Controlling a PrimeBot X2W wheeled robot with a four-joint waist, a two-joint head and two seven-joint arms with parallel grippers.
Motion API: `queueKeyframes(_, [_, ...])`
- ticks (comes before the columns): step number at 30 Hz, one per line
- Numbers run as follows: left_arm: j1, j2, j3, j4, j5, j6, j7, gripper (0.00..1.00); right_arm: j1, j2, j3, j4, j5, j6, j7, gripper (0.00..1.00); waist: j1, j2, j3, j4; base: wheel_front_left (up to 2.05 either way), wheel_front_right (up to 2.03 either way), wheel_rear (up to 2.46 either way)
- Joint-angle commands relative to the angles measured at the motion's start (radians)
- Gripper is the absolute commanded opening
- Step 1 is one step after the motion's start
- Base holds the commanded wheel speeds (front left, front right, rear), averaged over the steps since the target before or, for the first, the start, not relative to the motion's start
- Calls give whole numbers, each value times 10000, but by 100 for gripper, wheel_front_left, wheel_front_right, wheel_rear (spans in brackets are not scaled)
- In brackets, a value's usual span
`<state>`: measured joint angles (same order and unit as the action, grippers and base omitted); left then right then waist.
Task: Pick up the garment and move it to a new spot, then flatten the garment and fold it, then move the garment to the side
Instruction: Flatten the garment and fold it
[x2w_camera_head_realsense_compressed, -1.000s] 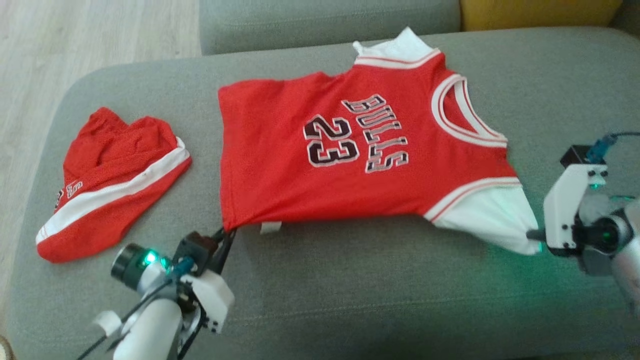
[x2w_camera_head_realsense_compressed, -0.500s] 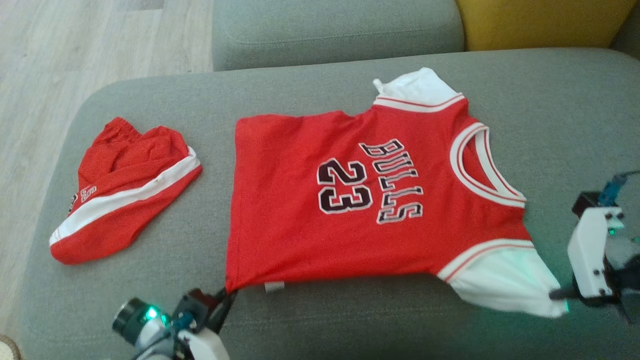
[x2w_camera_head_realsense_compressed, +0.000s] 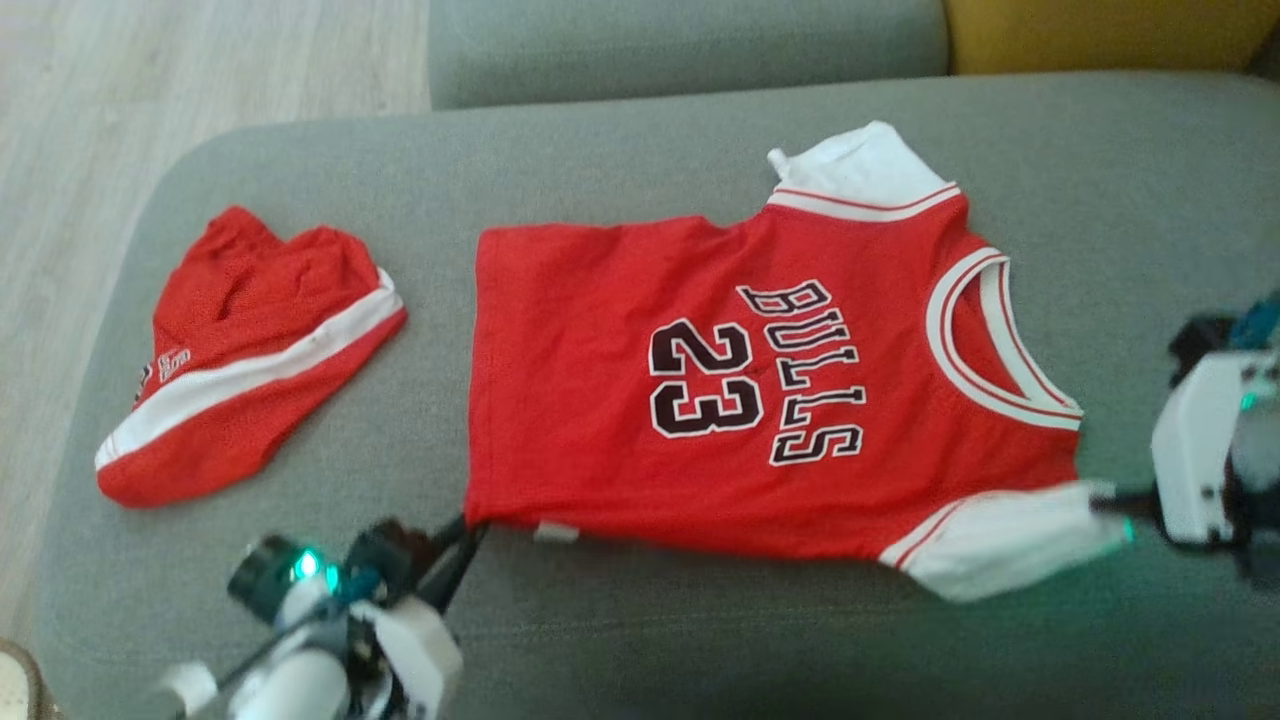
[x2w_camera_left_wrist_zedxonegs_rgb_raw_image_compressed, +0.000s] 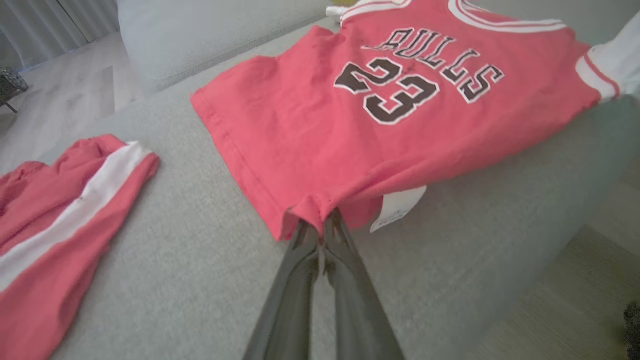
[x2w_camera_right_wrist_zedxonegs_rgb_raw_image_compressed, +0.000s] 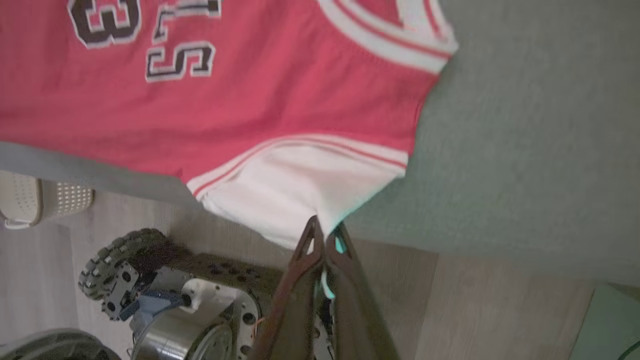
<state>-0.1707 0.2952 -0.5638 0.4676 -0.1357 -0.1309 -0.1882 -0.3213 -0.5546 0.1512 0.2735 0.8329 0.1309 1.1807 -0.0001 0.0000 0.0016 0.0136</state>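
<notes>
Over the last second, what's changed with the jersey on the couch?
The left end effector and right end effector, both shut on the jersey, dragged it toward the robot, nearer the cushion edge; the head camera also shifted. Grips unchanged: hem corner and white sleeve. The red shorts stayed put.

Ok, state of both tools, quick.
Left tool: closed on the jersey at its hem corner.
Right tool: closed on the jersey's white sleeve.
</notes>
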Motion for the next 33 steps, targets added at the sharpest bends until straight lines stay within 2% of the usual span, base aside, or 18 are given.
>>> queueKeyframes(1, [-910,317,495,-382,-96,16,20,0,-786,-179,-191,-387,-220,-2,-261,0,1,0,270,34,0,0,0])
queueKeyframes(7, [-2128,273,492,-179,-352,9,-32,0,-2097,141,-303,28,-1020,-2,-1489,0,1,0,983,161,0,0,0])
queueKeyframes(15, [-3100,56,120,730,-470,5,-203,0,-3117,171,183,983,-1523,-2,-2842,0,1,0,1588,283,0,0,0])
queueKeyframes(24, [-4037,-261,-293,2058,-676,3,-574,0,-3851,136,1110,2048,-1435,-2,-4285,0,1,0,2073,271,0,0,0])
queueKeyframes(33, [-4636,-504,-469,2977,-741,3,-706,0,-4310,109,1899,2618,-1089,-2,-5196,0,1,0,2331,223,0,0,0])
